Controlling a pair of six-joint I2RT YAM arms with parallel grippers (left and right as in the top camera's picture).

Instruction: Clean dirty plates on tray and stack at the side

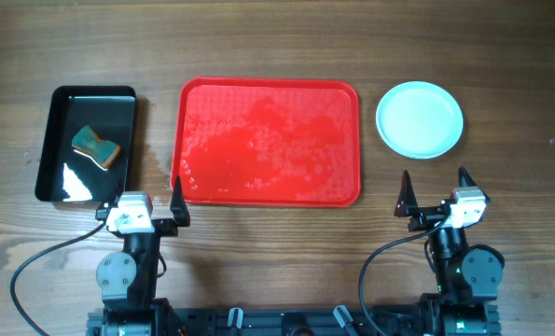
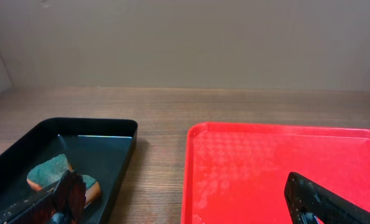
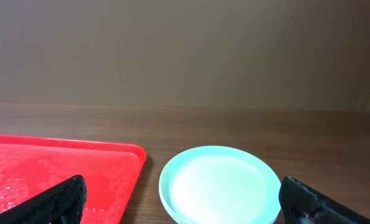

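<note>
Tray with long axis left to right, plates stacked just right of it, arms tucked low at its near side, left gripper and right gripper spread.

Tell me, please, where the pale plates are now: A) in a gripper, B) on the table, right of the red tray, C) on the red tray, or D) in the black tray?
B: the plates sit stacked on the table beside the tray, which holds none.
</note>
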